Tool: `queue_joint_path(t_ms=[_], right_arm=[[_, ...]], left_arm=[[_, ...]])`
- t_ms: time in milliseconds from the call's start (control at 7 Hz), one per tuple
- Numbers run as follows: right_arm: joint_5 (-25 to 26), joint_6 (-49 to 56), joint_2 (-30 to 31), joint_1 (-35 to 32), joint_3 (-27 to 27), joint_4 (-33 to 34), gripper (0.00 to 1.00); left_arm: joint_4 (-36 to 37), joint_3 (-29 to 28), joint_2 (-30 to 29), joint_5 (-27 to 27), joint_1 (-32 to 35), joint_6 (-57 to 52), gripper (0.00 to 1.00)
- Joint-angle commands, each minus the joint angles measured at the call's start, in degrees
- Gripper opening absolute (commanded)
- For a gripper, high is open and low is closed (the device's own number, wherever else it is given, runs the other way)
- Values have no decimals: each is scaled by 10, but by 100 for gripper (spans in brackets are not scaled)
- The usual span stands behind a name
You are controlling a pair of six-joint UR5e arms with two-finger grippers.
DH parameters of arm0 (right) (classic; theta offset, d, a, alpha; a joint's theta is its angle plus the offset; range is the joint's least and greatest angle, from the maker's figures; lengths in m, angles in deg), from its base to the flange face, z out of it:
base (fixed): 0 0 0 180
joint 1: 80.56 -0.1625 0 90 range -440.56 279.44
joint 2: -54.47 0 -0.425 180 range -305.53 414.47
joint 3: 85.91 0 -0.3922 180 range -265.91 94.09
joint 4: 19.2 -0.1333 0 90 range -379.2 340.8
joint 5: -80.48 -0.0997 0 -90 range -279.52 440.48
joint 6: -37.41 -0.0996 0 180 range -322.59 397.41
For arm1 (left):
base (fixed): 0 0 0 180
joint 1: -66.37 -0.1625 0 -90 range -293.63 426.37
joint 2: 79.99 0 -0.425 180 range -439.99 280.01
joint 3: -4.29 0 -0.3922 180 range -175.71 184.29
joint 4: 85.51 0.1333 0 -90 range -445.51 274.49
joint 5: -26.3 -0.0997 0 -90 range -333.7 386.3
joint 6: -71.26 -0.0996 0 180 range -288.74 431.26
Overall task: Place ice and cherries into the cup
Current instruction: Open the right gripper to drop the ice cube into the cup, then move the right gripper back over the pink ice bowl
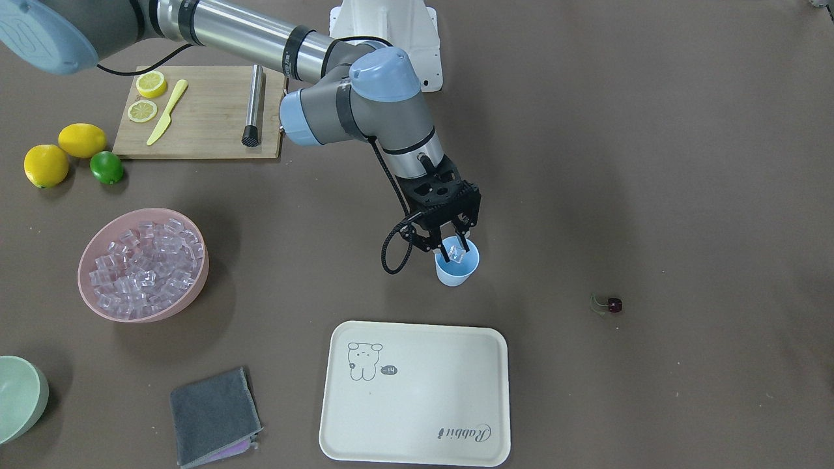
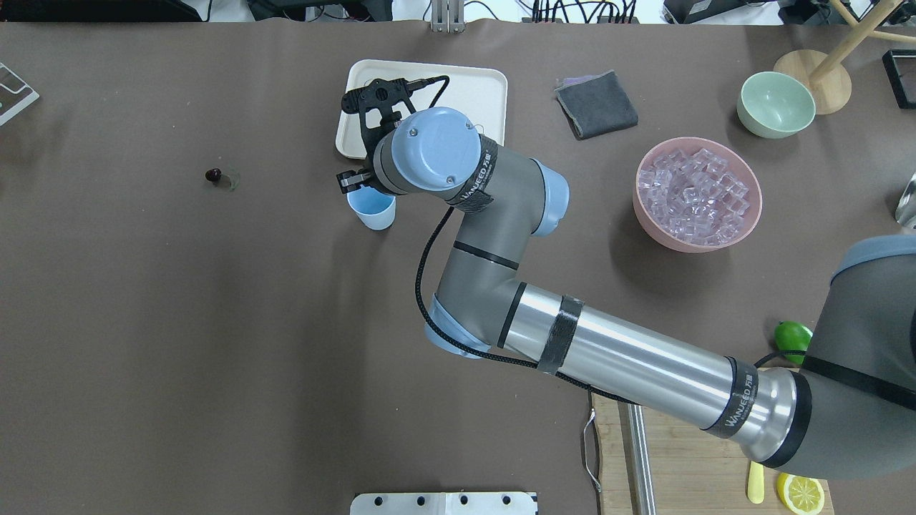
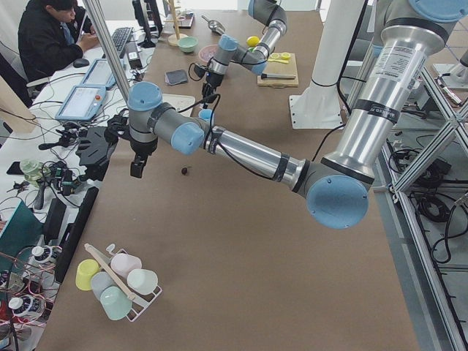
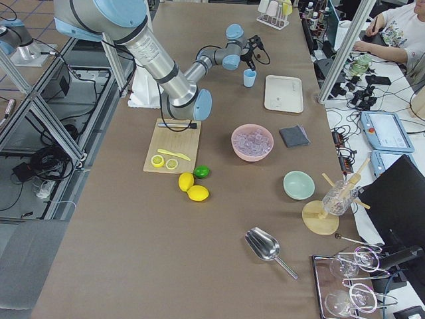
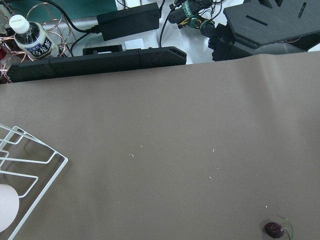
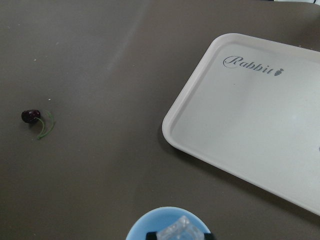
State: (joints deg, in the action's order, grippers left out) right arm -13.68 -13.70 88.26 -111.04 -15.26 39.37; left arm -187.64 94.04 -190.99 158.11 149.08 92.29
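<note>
The light-blue cup (image 1: 456,275) stands mid-table, just behind the tray; it also shows in the overhead view (image 2: 373,212). My right gripper (image 1: 455,249) points down into its mouth, shut on a clear ice cube (image 1: 459,255) held at rim height; the right wrist view shows that cube (image 6: 181,230) over the cup. More ice (image 1: 146,260) fills the pink bowl (image 1: 190,294). The dark cherry (image 1: 614,304) with its green stem lies alone on the table; it also shows in the left wrist view (image 5: 273,229). My left gripper (image 3: 137,167) hangs above the table near the cherry; I cannot tell whether it is open or shut.
A cream tray (image 1: 417,397) lies in front of the cup. A grey cloth (image 1: 212,417) and a pale green bowl (image 1: 19,397) sit by the front edge. A cutting board (image 1: 202,124) with lemon slices, a knife and a metal muddler, two lemons and a lime (image 1: 106,167) sit behind the pink bowl.
</note>
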Motion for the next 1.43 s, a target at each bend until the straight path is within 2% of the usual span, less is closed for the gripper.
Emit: queue_joint_path(t_ms=[0, 143, 714, 1000, 1143, 1286], right_arm=[[0, 0, -3, 0, -5, 0, 39], [1, -1, -3, 0, -5, 0, 98], [-8, 1, 8, -24, 17, 0, 99], [-75, 24, 129, -75, 106, 1, 100], [-134, 23, 178, -116, 154, 11, 100], [-159, 22, 224, -145, 203, 34, 100]], left_arm=[[0, -1, 1, -1, 0, 0, 98], [0, -1, 1, -1, 0, 0, 98], [3, 9, 2, 1, 0, 1, 98], [5, 5, 8, 0, 0, 1, 98], [3, 9, 12, 1, 1, 0, 98], [3, 23, 18, 0, 1, 0, 98]])
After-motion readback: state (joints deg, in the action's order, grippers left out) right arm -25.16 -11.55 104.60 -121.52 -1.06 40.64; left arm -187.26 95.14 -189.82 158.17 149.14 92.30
